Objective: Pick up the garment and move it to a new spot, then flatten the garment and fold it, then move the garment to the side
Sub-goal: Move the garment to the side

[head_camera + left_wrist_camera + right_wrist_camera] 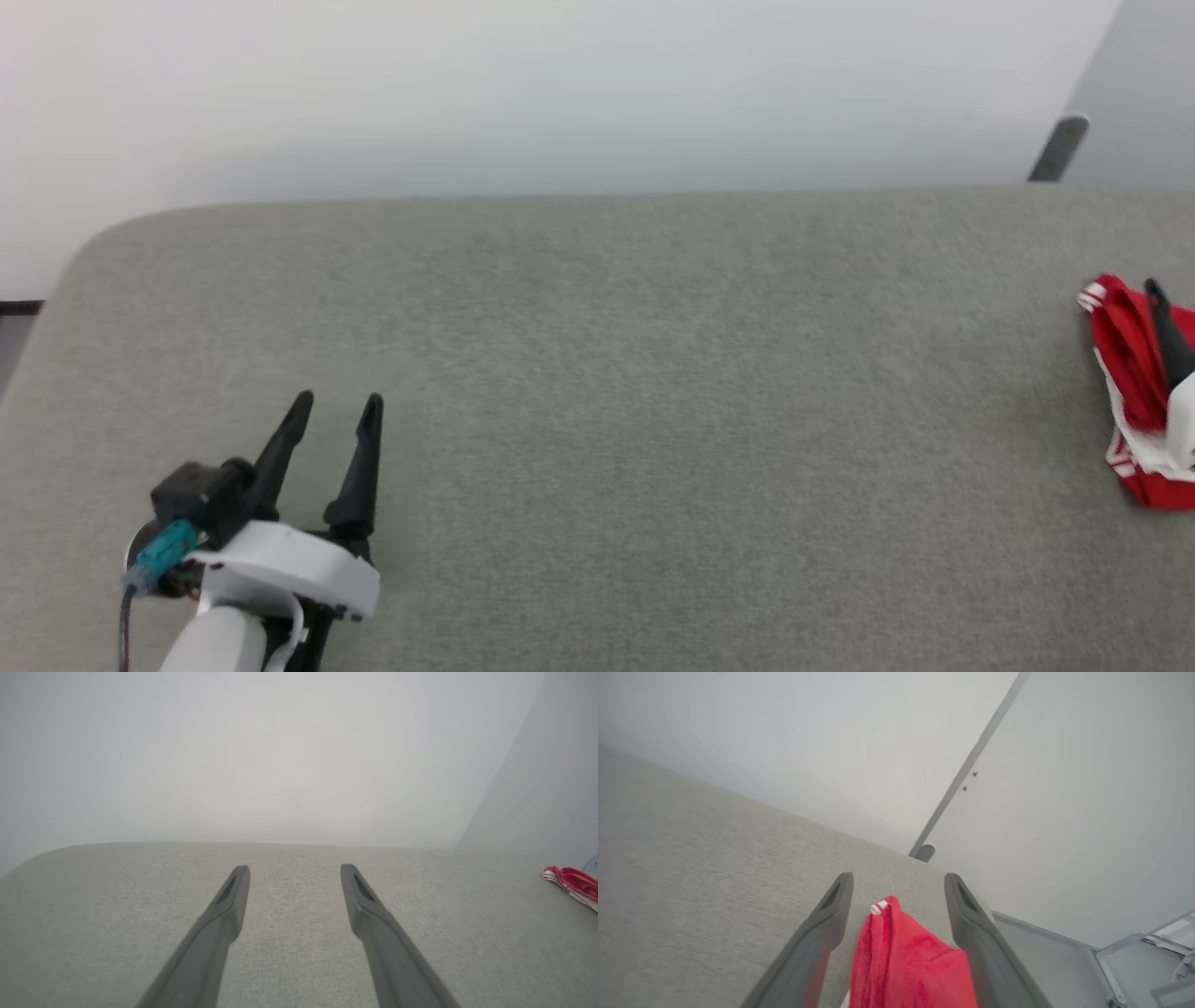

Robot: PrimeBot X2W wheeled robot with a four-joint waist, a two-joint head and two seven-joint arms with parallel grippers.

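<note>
Grey woven cloth tabletop cover, matt, with a fine, slightly rough weave. Soft red cloth garment, matt and rumpled, edged in white-and-red striped trim. Long fingers of the left gripper in dark matt plastic, smooth-sided; likewise on the right gripper. Glossy white plastic wrist shell. Teal plastic plug. Smooth, pale, matt wall.

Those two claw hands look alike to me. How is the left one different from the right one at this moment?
The left gripper hovers over the bare grey fabric surface, with nothing between its fingers. The right gripper hovers over the red garment, also with nothing between its fingers. In the head view, the left one sits at the lower left and the right one at the far right edge. Both have long dark fingers, spread open.
</note>
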